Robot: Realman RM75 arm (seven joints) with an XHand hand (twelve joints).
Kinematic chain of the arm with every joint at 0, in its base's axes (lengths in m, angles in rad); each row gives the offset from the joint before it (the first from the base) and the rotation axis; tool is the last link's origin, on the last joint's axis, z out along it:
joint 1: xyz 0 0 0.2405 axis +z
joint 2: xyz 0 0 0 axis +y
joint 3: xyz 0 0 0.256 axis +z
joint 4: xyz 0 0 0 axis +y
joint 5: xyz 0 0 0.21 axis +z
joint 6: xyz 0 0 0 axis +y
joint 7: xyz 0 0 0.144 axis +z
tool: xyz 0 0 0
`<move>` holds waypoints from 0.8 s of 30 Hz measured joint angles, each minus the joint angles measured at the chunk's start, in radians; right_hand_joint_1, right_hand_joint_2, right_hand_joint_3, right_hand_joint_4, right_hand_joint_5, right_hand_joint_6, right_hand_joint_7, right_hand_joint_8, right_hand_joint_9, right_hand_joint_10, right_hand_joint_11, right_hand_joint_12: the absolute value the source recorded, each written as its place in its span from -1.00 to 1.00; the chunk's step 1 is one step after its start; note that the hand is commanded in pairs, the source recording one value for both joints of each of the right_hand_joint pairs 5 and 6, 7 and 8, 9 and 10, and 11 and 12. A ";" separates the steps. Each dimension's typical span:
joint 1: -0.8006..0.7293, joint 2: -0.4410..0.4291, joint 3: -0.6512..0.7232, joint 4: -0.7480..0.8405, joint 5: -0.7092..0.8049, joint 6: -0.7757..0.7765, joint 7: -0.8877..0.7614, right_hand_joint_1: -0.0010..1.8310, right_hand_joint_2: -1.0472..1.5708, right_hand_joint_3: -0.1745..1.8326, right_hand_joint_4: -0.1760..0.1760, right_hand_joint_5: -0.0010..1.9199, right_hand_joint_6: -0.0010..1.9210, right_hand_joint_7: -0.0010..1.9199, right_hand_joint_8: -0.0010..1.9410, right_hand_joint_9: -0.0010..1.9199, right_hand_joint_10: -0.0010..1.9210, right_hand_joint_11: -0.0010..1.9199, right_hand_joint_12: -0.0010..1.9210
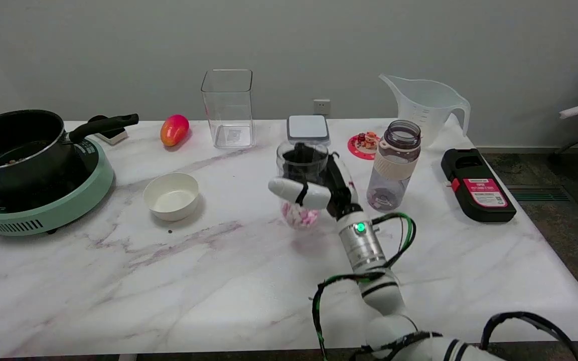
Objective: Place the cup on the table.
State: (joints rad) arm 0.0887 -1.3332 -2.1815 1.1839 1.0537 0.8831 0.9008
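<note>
At the left a black saucepan (15, 143) sat on a green hotplate (43, 200), with a white bowl (171, 196) just to its right and a mango (174, 130) and a tall clear container (228, 108) farther back. In the middle of the marble table (118, 281) the right hand (314, 185) was wrapped around the clear cup (301, 188), a white finger lying across its front and dark parts showing through the wall. Pink and white pieces filled the cup's bottom.

By my reading the step in hand was the lift itself. The cup's base was at, or just above, the tabletop, with a faint pink shadow close beneath it; I could not tell whether it touched. The next move would call for keeping the fingers closed and raising the cup higher without tipping it toward the water bottle (394, 165) near its right.

The far side of the hand was hidden behind the cup. Farther right, a measuring jug (427, 108) stood at the back and a black device (477, 185) near the edge; its label was too small to read.
</note>
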 measured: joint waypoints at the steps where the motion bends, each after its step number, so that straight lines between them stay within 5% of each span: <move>1: 0.013 0.004 0.002 0.005 0.000 0.000 0.000 0.28 1.00 -0.59 0.00 0.85 0.85 0.75 0.74 0.67 0.67 0.42 0.42; 24: 0.186 0.115 0.112 0.320 0.060 -0.067 -0.144 0.32 1.00 -0.62 0.00 0.98 0.98 0.84 0.82 0.74 0.74 0.49 0.49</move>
State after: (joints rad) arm 0.2743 -1.2179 -2.0700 1.5035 1.1133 0.8165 0.7571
